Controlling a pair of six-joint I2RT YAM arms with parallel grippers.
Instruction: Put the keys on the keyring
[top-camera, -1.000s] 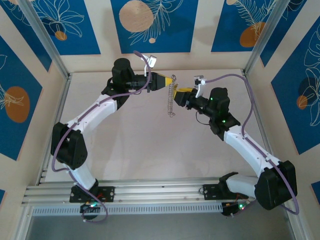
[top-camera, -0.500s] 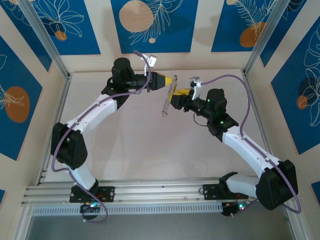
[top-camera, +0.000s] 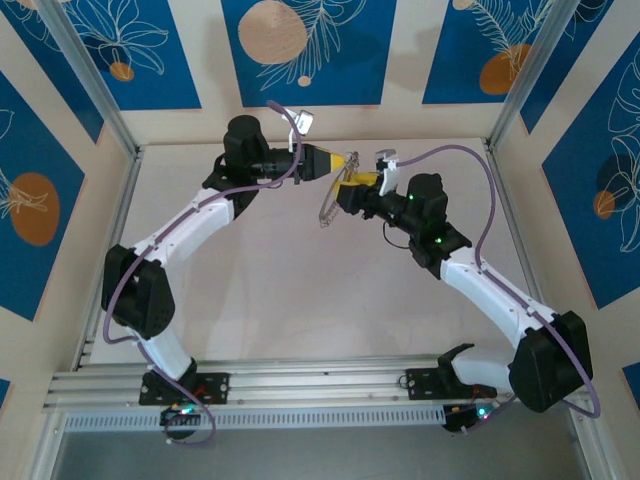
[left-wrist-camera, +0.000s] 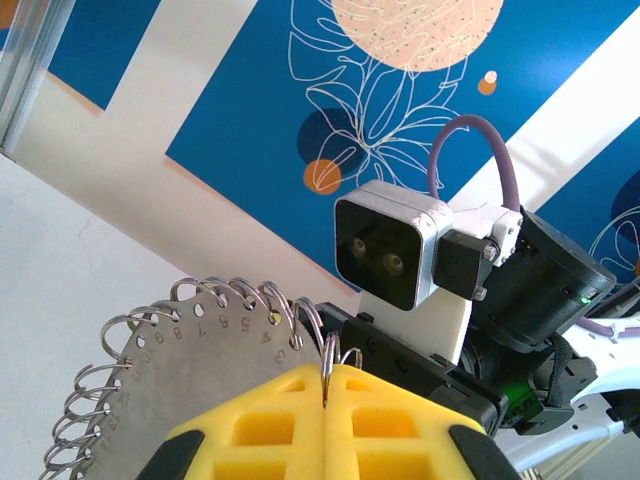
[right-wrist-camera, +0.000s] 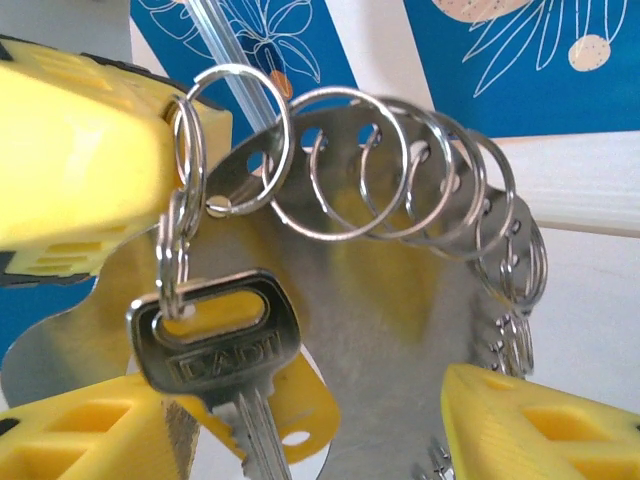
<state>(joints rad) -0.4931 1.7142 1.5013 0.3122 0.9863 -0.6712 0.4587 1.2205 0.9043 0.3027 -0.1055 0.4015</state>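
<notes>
Keyring (left-wrist-camera: 200, 350) first: a flat grey metal plate with numbers stamped along its curved edge and a thin wire split ring looped through each hole. On the left, the left gripper (left-wrist-camera: 325, 385) has its blocky yellow fingers pressed tight together on one split ring at the plate's rim, carrying the whole keyring. Just below that pinch hangs a silver key (right-wrist-camera: 215, 345) with a rounded head and stamped lettering. On the right, the right gripper (right-wrist-camera: 300, 440) gapes wide and grips nothing, with the key's blade and the plate dangling between its yellow fingers (right-wrist-camera: 530, 420).
</notes>
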